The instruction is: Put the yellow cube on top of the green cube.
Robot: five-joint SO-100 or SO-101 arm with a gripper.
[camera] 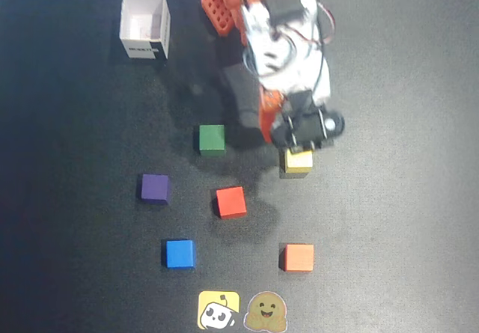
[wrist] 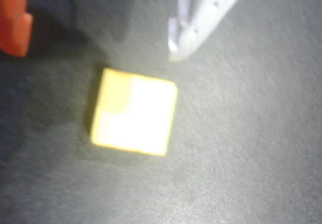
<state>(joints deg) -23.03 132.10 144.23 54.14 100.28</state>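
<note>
Black, slightly grainy counter [camera: 404,221] carries everything here. Near its middle in the overhead view sits the yellow cube [camera: 299,161], flat on the surface, with the claw [camera: 303,140] hanging right over its upper edge. The arm [camera: 281,41] reaches down the picture from the top, orange and white with loose wires, and it hides the upper part of that cube.

In the wrist view the yellow cube [wrist: 134,112] lies free on the counter — its top looks pale, nearly cream, in the glare. A white finger [wrist: 193,25] points down from the top edge and ends just above the cube's upper right corner, apart from it. An orange finger [wrist: 14,20] shows at the upper left edge, well clear of the cube. So the claw is spread wide and grips nothing.

The green cube [camera: 212,139] stands to the left of the yellow one in the overhead view, a little higher in the picture, with bare counter between them. Below them lie a red cube [camera: 231,202], a purple cube [camera: 155,188], a blue cube [camera: 179,254] and an orange cube [camera: 299,257] — all apart from one another. A white open box [camera: 145,26] sits at upper left. Two stickers touch the bottom edge: a yellow sticker [camera: 218,311] and, beside it, a tan sticker [camera: 266,312].
</note>
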